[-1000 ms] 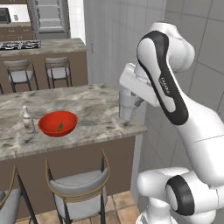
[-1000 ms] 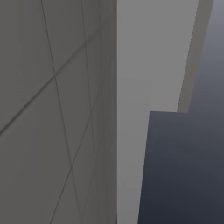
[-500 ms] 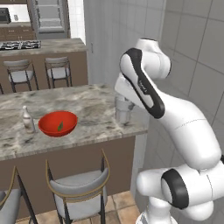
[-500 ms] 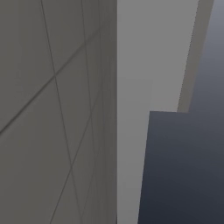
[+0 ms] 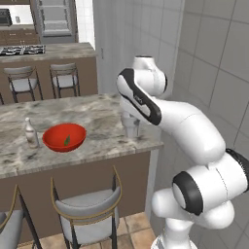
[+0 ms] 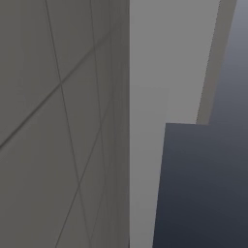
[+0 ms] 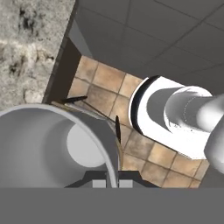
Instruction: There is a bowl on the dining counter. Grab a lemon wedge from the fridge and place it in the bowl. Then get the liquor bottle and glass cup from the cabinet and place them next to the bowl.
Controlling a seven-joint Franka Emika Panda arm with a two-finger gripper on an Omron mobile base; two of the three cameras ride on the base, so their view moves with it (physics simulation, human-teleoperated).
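Swung lower toward the bench (image 5: pixel 102 116), the end effector (image 7: pixel 112 177) apparently grips the glass cup (image 5: pixel 131 130), the bowl (image 5: pixel 64 137) lying to its left.

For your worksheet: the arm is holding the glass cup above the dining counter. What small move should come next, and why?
Probably carry the glass cup left toward the bowl. The tool is shut on the cup's rim, near the right end of the dining counter, well apart from the bowl, while the liquor bottle already stands beside it.
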